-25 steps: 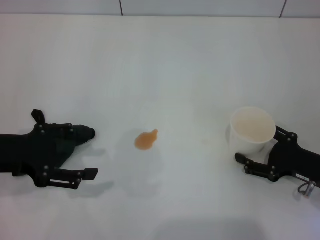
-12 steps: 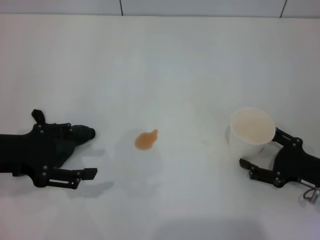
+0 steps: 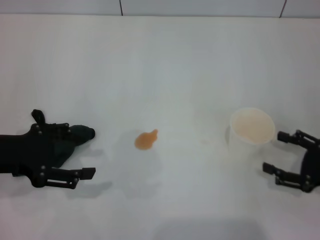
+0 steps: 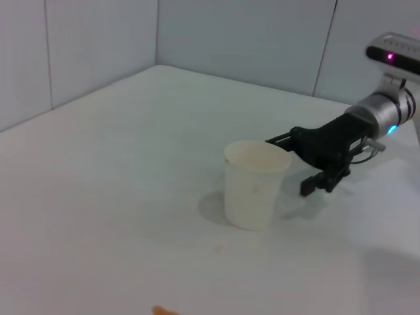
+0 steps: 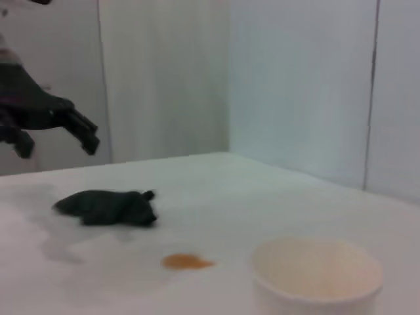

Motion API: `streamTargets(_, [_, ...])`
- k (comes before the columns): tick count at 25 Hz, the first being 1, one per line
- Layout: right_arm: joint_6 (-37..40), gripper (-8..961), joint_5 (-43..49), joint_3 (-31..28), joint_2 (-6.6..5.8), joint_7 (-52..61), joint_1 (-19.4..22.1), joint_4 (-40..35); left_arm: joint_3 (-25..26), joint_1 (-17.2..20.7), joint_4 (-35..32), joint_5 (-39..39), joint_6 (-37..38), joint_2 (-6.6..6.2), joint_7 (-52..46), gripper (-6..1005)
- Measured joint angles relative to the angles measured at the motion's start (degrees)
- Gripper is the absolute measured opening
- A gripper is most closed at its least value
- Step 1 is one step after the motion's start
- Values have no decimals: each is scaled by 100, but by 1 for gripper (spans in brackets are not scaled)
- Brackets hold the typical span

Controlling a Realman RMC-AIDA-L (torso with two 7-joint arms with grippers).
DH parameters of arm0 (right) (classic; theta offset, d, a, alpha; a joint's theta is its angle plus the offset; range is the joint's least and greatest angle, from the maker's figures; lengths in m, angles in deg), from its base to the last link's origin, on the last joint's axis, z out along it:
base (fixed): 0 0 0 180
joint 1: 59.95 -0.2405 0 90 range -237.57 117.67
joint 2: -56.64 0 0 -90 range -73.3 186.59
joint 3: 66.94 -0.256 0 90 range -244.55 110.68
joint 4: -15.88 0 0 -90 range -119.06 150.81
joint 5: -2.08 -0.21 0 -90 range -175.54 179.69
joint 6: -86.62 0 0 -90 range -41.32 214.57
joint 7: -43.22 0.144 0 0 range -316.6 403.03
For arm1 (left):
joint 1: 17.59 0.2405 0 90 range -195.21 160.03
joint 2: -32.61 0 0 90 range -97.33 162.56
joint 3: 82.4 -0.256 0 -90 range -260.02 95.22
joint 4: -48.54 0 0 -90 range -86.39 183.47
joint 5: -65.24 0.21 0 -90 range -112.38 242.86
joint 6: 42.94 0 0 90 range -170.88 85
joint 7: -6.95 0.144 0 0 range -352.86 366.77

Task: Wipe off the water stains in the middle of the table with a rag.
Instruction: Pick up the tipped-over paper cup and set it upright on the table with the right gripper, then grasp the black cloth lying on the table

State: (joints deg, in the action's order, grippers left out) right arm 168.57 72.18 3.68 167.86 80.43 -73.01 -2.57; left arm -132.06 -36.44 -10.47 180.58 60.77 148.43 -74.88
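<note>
Lying on the left side of the table [image 3: 165,60], the rag [image 3: 77,136] stretched its long axis left to right in the head view, its rounded dark end pointing toward the middle of the table; its far end was hidden under the left gripper. From the right wrist view the rag [image 5: 105,207] showed as a low, dark, elongated lump flat on the surface, with a small loop sticking up at the end nearer the stain. The water stains [image 3: 145,140] sat near the table's centre, a roundish orange-brown blot with a little tail pointing up and to the right in the head view, well apart from the rag and from everything else.

And the left gripper [image 3: 91,153] hung over the rag, fingers spread wide, holding nothing; one finger lay alongside the cloth, the other stood clear of it on the near side. In the right wrist view it clearly floated above the table, not touching the rag.

Over on the right, a white paper cup [image 3: 251,131] stood upright. The right gripper [image 3: 275,152] sat just beside it, jaws wide and empty, not touching the cup.
</note>
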Motion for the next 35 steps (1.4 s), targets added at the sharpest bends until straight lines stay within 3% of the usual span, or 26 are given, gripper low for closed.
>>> streamTargets(4, [-38, 839, 1256, -115, -77, 1646, 334, -1502, 5, 15, -14, -103, 43, -32, -42, 802])
streamTargets(8, [13, 838, 2686, -283, 22, 3115, 450, -3002, 80, 91, -117, -111, 105, -44, -119, 801])
streamTargets(12, [371, 836, 3673, -427, 129, 4116, 278, -4023, 141, 268, -275, -111, 128, -44, -181, 800])
streamTargets(25, [1597, 832, 4439, -1454, 155, 4960, -213, -5454, 265, 328, -386, -116, 135, -108, -492, 795])
streamTargets(35, [2127, 832, 4588, -1495, 262, 5281, -652, -5844, 291, 374, -836, -66, 202, -114, -937, 792])
